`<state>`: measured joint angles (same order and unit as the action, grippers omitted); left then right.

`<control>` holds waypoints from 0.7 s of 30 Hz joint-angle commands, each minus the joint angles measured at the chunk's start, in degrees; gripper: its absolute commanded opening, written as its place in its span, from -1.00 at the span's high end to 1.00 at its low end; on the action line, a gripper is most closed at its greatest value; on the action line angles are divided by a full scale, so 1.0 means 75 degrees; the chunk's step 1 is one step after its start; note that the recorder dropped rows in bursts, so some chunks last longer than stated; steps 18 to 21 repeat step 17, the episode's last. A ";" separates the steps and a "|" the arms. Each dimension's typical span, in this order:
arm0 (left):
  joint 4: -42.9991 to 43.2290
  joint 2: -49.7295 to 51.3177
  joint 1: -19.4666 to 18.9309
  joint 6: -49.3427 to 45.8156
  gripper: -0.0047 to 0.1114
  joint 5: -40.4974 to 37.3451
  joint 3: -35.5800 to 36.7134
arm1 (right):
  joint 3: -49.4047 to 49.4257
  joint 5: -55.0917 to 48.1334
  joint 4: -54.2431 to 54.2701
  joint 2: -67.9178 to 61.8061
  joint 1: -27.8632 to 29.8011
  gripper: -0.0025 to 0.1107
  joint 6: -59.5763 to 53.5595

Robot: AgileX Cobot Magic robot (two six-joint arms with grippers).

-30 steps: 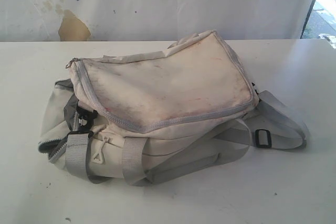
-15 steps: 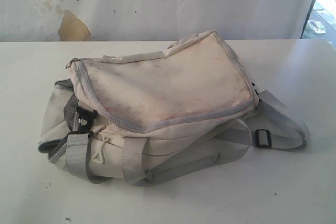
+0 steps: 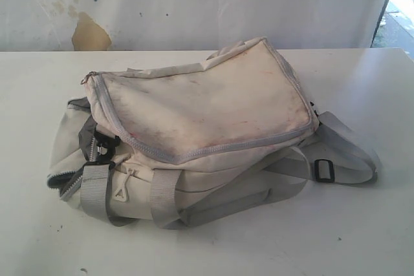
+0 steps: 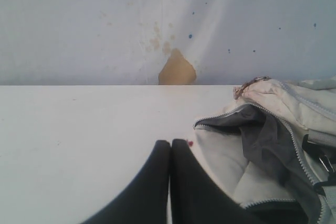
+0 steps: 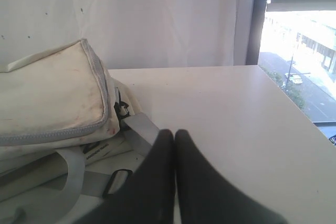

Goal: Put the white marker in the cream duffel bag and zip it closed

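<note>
Cream duffel bag (image 4: 223, 156) partly beyond frame edge

The surface (image 3: 362, 237) is white, flat and faintly scuffed; the cream duffel bag (image 3: 207, 114) lies directly on it, near the centre; a grey strap (image 3: 352, 150) with a black buckle (image 3: 323, 171) rests on the surface at the bag's right end.

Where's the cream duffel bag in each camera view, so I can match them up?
Exterior view: the cream duffel bag sits mid-frame on the table.
Left wrist view: its unzipped end, beside the shut left gripper.
Right wrist view: its flap corner, beside the shut right gripper.
Shared landmark: tan wall patch, exterior and left wrist only.
</note>
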<state>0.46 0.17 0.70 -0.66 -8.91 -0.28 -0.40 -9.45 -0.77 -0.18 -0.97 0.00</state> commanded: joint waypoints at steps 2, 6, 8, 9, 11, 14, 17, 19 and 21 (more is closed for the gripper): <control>-0.0061 -0.0022 0.0004 0.0039 0.92 -0.0017 0.0037 | 0.0054 0.0042 -0.0066 0.0024 0.0040 0.96 0.0000; -0.0061 -0.0022 0.0004 0.0039 0.92 -0.0017 0.0037 | 0.0054 0.0046 -0.0066 0.0024 0.0040 0.96 0.0120; -0.0061 -0.0022 0.0004 0.0039 0.92 -0.0017 0.0037 | 0.0054 0.0046 -0.0066 0.0024 0.0040 0.96 0.0120; -0.0061 -0.0022 0.0004 0.0039 0.92 -0.0017 0.0037 | 0.0054 0.0046 -0.0066 0.0024 0.0040 0.96 0.0120; -0.0061 -0.0022 0.0004 0.0039 0.92 -0.0017 0.0037 | 0.0054 0.0046 -0.0066 0.0024 0.0040 0.96 0.0120; -0.0061 -0.0022 0.0004 0.0039 0.92 -0.0017 0.0037 | 0.0054 0.0046 -0.0066 0.0024 0.0040 0.96 0.0120; -0.0061 -0.0022 0.0004 0.0039 0.92 -0.0017 0.0037 | 0.0054 0.0046 -0.0066 0.0024 0.0040 0.96 0.0120; -0.0061 -0.0022 0.0004 0.0039 0.92 -0.0017 0.0037 | 0.0054 0.0046 -0.0066 0.0024 0.0040 0.96 0.0120; -0.0061 -0.0022 0.0004 0.0039 0.92 -0.0017 0.0037 | 0.0054 0.0046 -0.0066 0.0024 0.0040 0.96 0.0120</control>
